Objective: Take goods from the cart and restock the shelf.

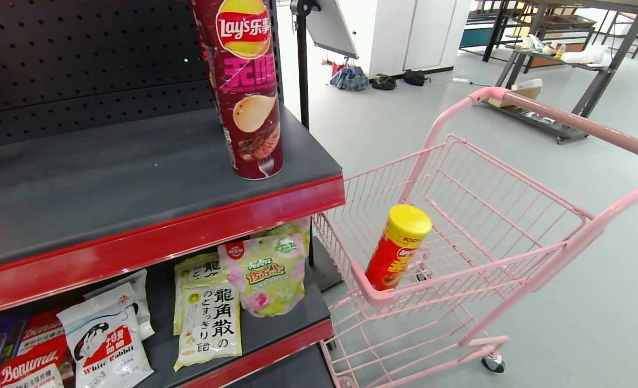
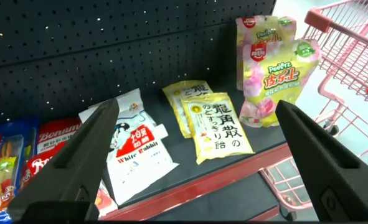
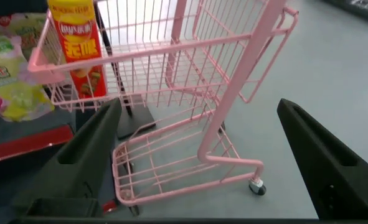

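A dark red chip can (image 1: 247,91) stands upright near the right end of the upper shelf (image 1: 108,178). In the pink cart (image 1: 459,215), a yellow-lidded red chip can (image 1: 397,248) leans in the front left corner of the basket; the right wrist view shows this can (image 3: 78,50) behind the basket wires. My left gripper (image 2: 199,165) is open, facing the lower shelf's snack bags (image 2: 215,124). My right gripper (image 3: 202,165) is open, low beside the cart's frame (image 3: 227,106). Neither holds anything.
The lower shelf (image 1: 275,323) carries several snack bags, among them a white candy bag (image 1: 105,339), a cream bag (image 1: 211,318) and a green-pink bag (image 1: 270,275). Open grey floor (image 1: 594,302) lies to the right of the cart. Tables and racks (image 1: 567,54) stand far behind.
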You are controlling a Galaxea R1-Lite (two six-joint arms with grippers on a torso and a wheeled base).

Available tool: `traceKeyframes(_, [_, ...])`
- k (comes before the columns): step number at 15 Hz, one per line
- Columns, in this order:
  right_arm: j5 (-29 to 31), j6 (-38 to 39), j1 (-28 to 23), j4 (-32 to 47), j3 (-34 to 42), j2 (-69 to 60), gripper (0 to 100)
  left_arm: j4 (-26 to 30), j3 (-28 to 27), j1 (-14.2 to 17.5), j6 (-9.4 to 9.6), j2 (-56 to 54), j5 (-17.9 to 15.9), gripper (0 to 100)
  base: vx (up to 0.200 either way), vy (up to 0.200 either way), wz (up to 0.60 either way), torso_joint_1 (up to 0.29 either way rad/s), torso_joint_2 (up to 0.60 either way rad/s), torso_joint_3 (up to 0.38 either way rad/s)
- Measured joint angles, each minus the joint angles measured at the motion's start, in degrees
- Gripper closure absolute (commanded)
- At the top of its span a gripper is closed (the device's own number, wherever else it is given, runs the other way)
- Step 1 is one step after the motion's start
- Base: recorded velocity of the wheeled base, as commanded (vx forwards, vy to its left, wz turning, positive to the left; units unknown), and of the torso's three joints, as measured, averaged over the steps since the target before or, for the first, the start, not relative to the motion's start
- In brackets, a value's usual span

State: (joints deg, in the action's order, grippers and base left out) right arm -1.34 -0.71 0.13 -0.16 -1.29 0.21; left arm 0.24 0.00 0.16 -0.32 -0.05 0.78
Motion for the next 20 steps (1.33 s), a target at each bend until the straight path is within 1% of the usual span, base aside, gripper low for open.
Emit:
traceKeyframes(2, [-0.33, 1.77, 0.16, -0.02, -5.88, 2.22, 0, 0.0, 0.0, 0.0, 0.0, 0.0, 0.0, 0, 0.0, 0.0, 0.0, 0.0, 0.0, 0.0])
traceKeyframes(3, [-1.34, 3.08, 0.41, 0.05, -10.39, 5.35, 0, 0.02, 0.0, 0.0, 0.07, 0.0, -0.05, 0, 0.0, 0.0, 0.0, 0.0, 0.0, 0.0])
traceKeyframes(4, [-3.04, 3.82, 1.02, 0.09, -14.99, 10.18, 0, 0.0, 0.0, 0.0, 0.02, 0.0, -0.02, 0, 0.0, 0.0, 0.0, 0.0, 0.0, 0.0])
traceKeyframes(6, [-5.83, 4.14, 2.65, -1.01, -21.91, 22.25, 0, 0.0, 0.0, 0.0, 0.0, 0.0, -0.02, 0, 0.0, 0.0, 0.0, 0.0, 0.0, 0.0])
traceKeyframes(8, [-7.74, 4.58, 5.1, -7.23, -25.8, 36.56, 0, 0.0, 0.0, 0.0, 0.0, 0.0, -0.02, 0, 0.0, 0.0, 0.0, 0.0, 0.0, 0.0])
traceKeyframes(10, [-8.92, 4.94, 8.7, -17.8, -26.62, 50.81, 0, 0.0, 0.0, 0.0, -0.01, 0.0, -0.02, 0, 0.0, 0.0, 0.0, 0.0, 0.0, 0.0])
traceKeyframes(11, [-9.28, 5.0, 10.3, -23.26, -26.1, 56.76, 0, 0.0, 0.0, 0.0, -0.01, 0.0, -0.02, 0, 0.0, 0.0, 0.0, 0.0, 0.0, 0.0])
traceKeyframes(13, [-10.01, 5.02, 13.69, -37.1, -23.84, 69.63, 0, 0.02, 0.0, 0.0, 0.0, 0.0, -0.02, 0, 0.0, 0.0, 0.0, 0.0, 0.0, 0.0])
traceKeyframes(14, [-10.18, 5.02, 15.08, -42.78, -22.87, 74.9, 0, 0.02, 0.0, 0.0, 0.0, 0.0, 0.0, 0, 0.0, 0.0, 0.0, 0.0, 0.0, 0.0])
traceKeyframes(15, [-10.34, 5.02, 16.4, -46.75, -22.16, 79.59, 0, 0.02, 0.0, 0.0, 0.0, 0.0, 0.0, 0, 0.0, 0.0, 0.0, 0.0, 0.0, 0.0])
traceKeyframes(16, [-10.47, 5.16, 18.08, -49.87, -21.8, 83.75, 0, 0.02, 0.0, 0.0, 0.0, 0.0, -0.02, 0, 0.0, 0.0, 0.0, 0.0, 0.0, 0.0])
traceKeyframes(18, [-10.69, 5.27, 20.44, -50.83, -22.02, 89.06, 0, 0.02, 0.0, 0.0, 0.0, 0.0, -0.02, 0, 0.0, 0.0, 0.0, 0.0, 0.0, 0.0])
traceKeyframes(20, [-10.73, 5.41, 21.28, -51.08, -23.04, 92.69, 0, 0.0, 0.0, 0.0, 0.0, 0.0, -0.02, 0, 0.0, 0.0, 0.0, 0.0, 0.0, 0.0])
